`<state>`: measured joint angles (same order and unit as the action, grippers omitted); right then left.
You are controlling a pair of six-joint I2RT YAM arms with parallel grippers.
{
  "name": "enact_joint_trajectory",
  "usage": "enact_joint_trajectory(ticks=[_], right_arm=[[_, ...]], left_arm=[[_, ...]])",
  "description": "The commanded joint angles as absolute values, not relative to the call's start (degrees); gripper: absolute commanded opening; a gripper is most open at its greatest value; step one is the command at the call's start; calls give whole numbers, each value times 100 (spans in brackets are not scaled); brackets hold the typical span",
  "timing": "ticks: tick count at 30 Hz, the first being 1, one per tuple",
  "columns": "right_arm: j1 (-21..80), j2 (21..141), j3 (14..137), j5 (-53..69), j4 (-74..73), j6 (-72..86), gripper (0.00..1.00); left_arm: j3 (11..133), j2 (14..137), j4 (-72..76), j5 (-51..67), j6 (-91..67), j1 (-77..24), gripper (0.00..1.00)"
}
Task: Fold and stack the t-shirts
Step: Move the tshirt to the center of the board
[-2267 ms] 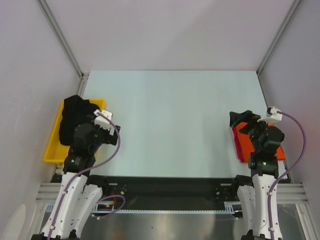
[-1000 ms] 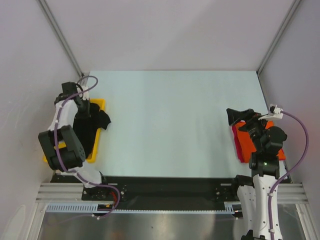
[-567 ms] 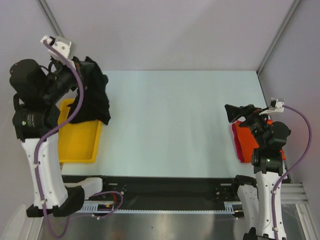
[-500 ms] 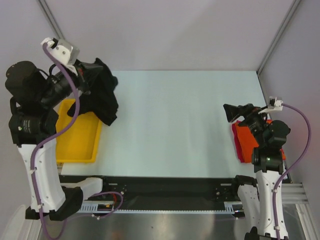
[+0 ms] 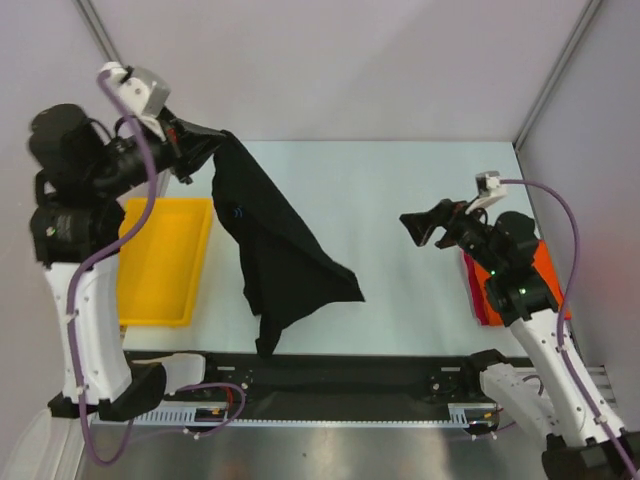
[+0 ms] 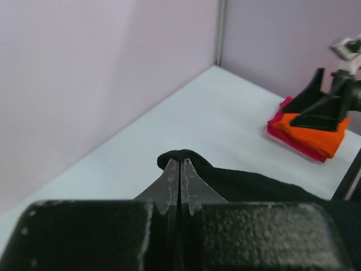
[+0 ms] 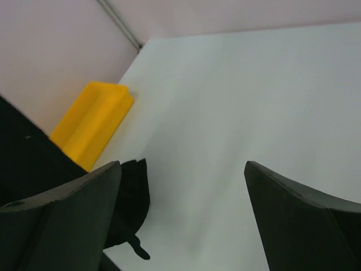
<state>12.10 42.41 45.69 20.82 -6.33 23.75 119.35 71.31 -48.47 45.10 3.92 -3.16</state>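
I have the large plain black cloth t-shirt (image 5: pixel 283 255) pinched in the left jaws, which are shut tight on a fold at its top edge. In the left wrist view the two tips meet with a bulge of black cloth showing just past them. The arm holds that edge high beside the yellow plastic tray (image 5: pixel 165 265), at the left rear of the pale desk (image 5: pixel 400 180). The shirt hangs down from there in a long, bunched drape towards the near edge. I cannot tell whether its lower end touches the desk.

The right jaws stand wide apart and hold nothing. They are raised over the right half of the desk and aimed across at the hanging shirt, well apart from it. Just behind them, at the right edge, lies the neat pile of folded orange-red and pink t-shirts (image 5: pixel 546 262).

I judge this to be the start of the black shirt's turn: picked up, not yet spread. The next move calls for the left jaws to open and let the shirt down on the desk, before both pairs of jaws grip it. With both arms gripping, I can stretch the shirt flat over the open middle of the desk before folding.
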Motion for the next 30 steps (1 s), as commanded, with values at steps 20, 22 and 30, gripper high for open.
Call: enact_joint_trajectory(ticks=[20,22,30], right_arm=[[3086,5424,4677,431,-923,2346,91],[2701,5169,4257,422,-871,2826,88],[1986,4867,3753,281,-1449,3674,72]], left_arm=[[10721,10335,-3032,3269,440,-3251,0],[10985,10668,-2997,3409,387,-3462,16],[10874,10320,-3718,3191,684,-3068,100]])
